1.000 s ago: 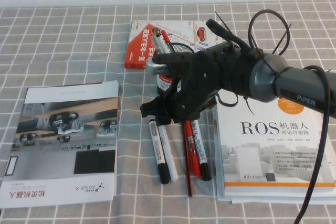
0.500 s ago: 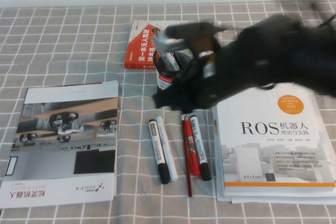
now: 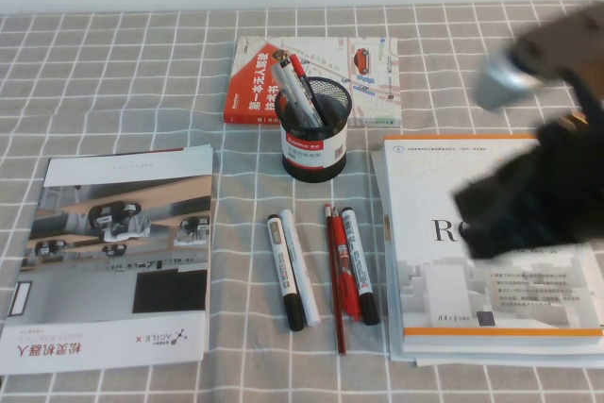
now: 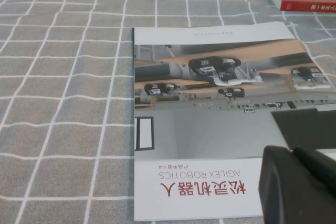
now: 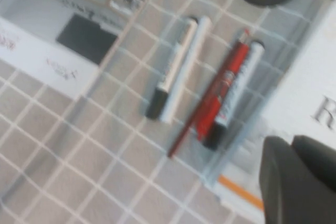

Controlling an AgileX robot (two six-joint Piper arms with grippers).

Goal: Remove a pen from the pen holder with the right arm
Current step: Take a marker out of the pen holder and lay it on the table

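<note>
Outline of right pincer (image 3: 514,205) indistinct over ROS book (image 3: 472,323); left pincer (image 4: 299,184) short of brochure (image 4: 210,129).

**Mesh, cloth, paper, plastic**

The pen holder (image 3: 316,143) is black wire mesh, metal by its look. A matt, woven grey checked cloth (image 3: 123,82) covers the table. The brochure (image 3: 118,252) is smooth, glossy paper. The markers (image 3: 285,271) lying flat have smooth plastic barrels.
</note>
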